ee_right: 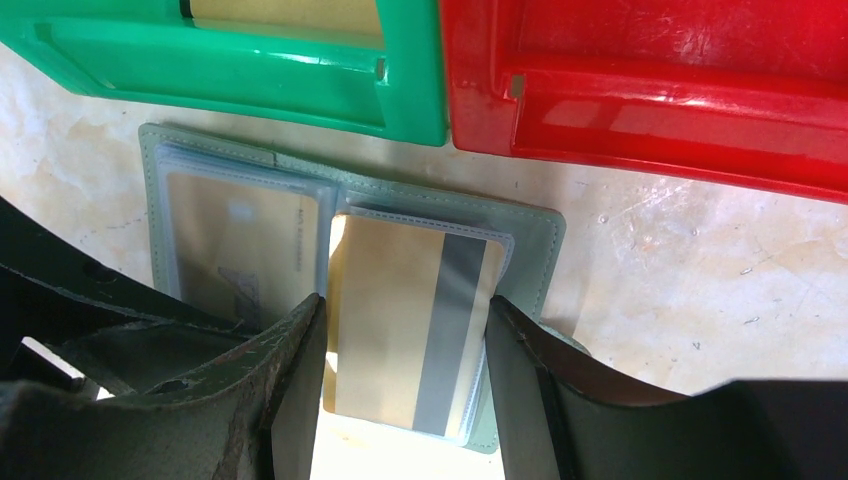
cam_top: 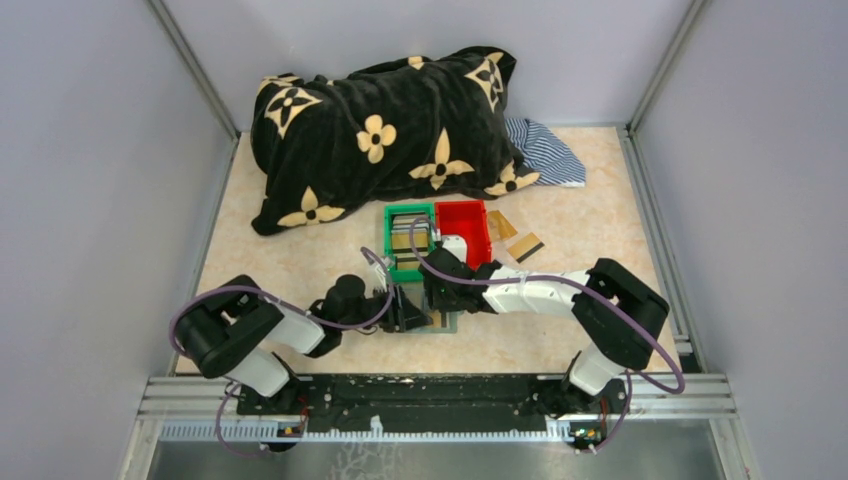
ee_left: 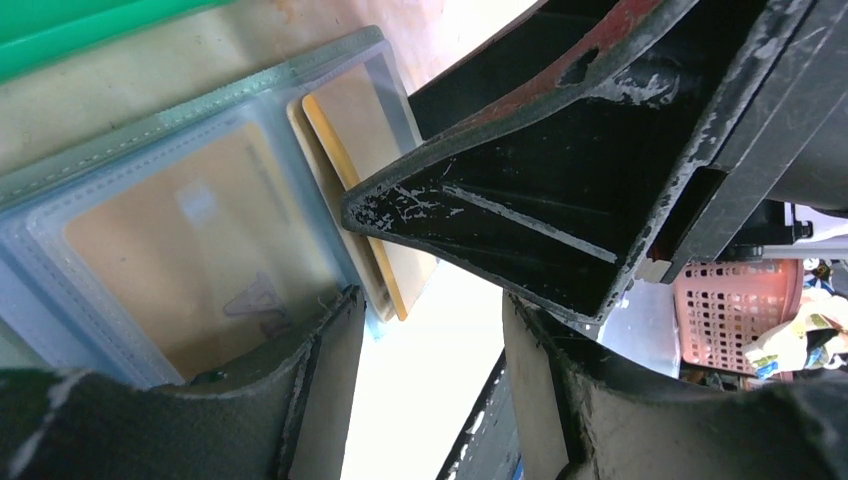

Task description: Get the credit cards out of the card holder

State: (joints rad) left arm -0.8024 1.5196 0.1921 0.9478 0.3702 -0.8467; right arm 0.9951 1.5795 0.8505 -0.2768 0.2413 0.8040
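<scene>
Marbled table (cam_top: pixel 300 270) under flowered blanket (cam_top: pixel 385 130), striped cloth (cam_top: pixel 548 152), green bin (cam_top: pixel 408 272), red bin (cam_top: pixel 465 220), open card holder (ee_right: pixel 545 235), loose credit cards (cam_top: pixel 520 245).

Overhead wide; 2 wrist closeups share card holder (ee_right: pixel 335 200).

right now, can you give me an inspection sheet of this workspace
surface: beige marbled table
job's things: holder open by the bins; striped card in its right sleeve; cards in green bin; loose cards beside red bin
clutter: blanket, striped cloth at back
grippers: right fingers straddle the striped card, grip unclear; left fingers apart, one over holder's left sleeve
cables: purple loop on each arm
surroundings: grey walls; pink basket in left wrist view
</scene>
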